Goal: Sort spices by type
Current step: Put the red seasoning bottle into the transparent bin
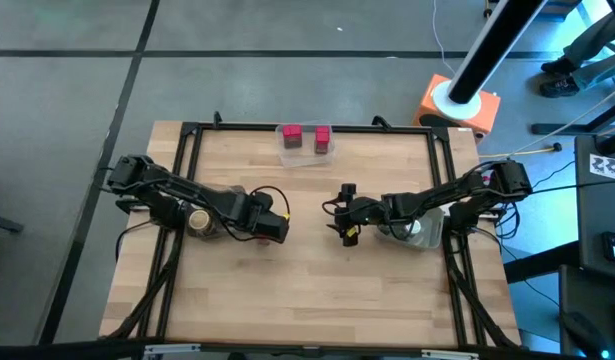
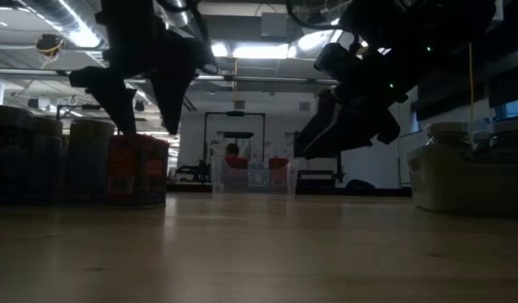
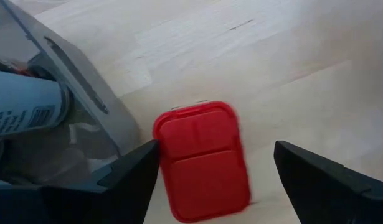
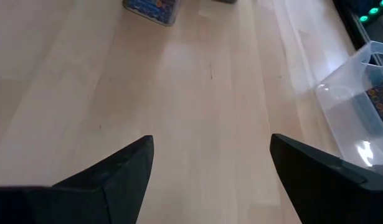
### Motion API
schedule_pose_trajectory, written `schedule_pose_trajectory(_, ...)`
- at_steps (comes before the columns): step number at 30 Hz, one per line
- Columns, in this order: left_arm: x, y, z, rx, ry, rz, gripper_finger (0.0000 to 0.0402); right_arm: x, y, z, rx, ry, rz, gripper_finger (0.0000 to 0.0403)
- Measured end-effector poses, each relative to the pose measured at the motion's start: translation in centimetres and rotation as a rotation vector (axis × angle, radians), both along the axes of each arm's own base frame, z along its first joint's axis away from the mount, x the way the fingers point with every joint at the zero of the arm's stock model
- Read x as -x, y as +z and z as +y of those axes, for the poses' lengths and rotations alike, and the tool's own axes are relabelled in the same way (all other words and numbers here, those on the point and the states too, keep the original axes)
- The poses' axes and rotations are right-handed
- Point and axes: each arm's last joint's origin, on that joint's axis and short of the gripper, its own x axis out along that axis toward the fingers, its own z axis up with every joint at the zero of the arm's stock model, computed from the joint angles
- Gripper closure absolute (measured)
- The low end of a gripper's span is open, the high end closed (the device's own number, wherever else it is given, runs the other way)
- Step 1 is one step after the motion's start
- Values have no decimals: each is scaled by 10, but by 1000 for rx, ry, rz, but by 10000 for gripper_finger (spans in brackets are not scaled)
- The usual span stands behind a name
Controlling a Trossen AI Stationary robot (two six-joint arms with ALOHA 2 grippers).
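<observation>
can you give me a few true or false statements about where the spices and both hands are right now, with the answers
1. The left hand is open, with a red spice block between its fingers. True.
2. The right hand is gripping a white-capped jar. False: it is open and empty, over bare table.
3. Two red blocks sit in the clear tray at the table's far edge. True.
4. The clear tray holds tan cylinders. False: only red blocks show in it.
5. The block under the left hand lies beside a grey bin. True.
</observation>
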Motion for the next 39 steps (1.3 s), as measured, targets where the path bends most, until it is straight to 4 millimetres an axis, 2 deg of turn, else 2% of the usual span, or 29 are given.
schedule_pose_trajectory(5,-4,-9,-1,-19,-14,34,98,0,0,1,-18,24,-3,81)
schedule_pose_trajectory(15,-5,-12,1,-5,-34,46,106,0,0,1,-18,23,-5,81)
schedule_pose_trajectory(24,-2,-3,5,-9,-29,25,105,0,0,1,-18,23,-1,81)
schedule_pose_trajectory(34,-11,-24,3,1,-57,93,110,0,0,1,-18,24,-3,81)
schedule_pose_trajectory(39,-15,-30,4,-5,-93,101,142,0,0,1,-18,24,-3,81)
